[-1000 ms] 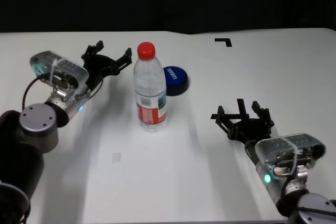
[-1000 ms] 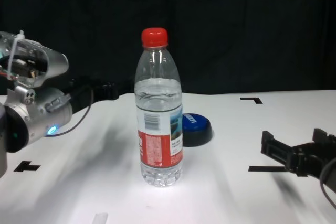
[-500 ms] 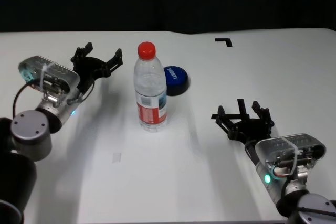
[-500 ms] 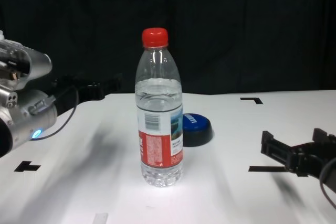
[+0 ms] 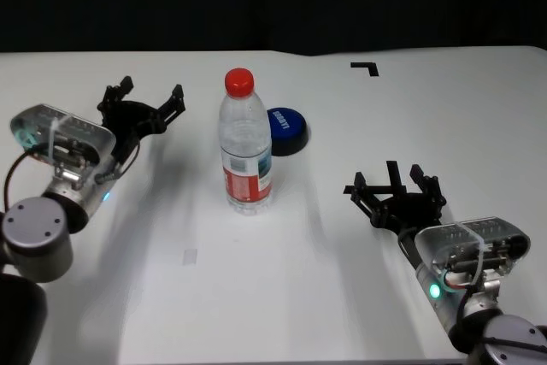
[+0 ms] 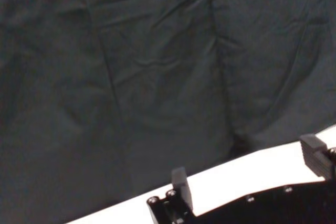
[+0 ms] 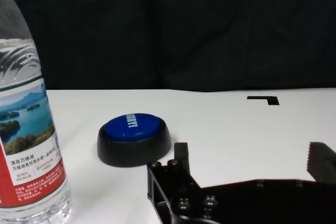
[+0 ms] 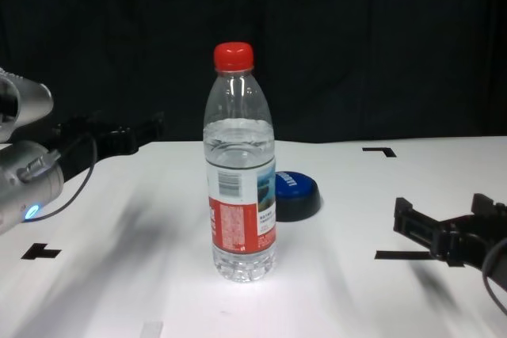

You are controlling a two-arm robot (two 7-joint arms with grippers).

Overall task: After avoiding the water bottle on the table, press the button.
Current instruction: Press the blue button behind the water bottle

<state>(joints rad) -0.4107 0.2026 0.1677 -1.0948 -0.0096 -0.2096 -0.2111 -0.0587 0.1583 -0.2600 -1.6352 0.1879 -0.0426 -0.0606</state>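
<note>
Standing upright mid-desk, the water bottle [image 5: 245,144] has the button [image 5: 286,131] just behind it toward the desk's [image 5: 282,297] far edge. The left hand [image 5: 142,105] hovers released well left of the bottle; the right hand [image 5: 395,188], fingers spread, sits well right, bare desk between.

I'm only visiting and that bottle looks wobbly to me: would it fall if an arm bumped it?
Probably, if struck high. The bottle stands tall on a narrow base, so a knock near its red cap would likely tip it. It looks nearly full of water, so it is probably fairly heavy and may resist a light brush. On its side, its round body would likely roll.
</note>
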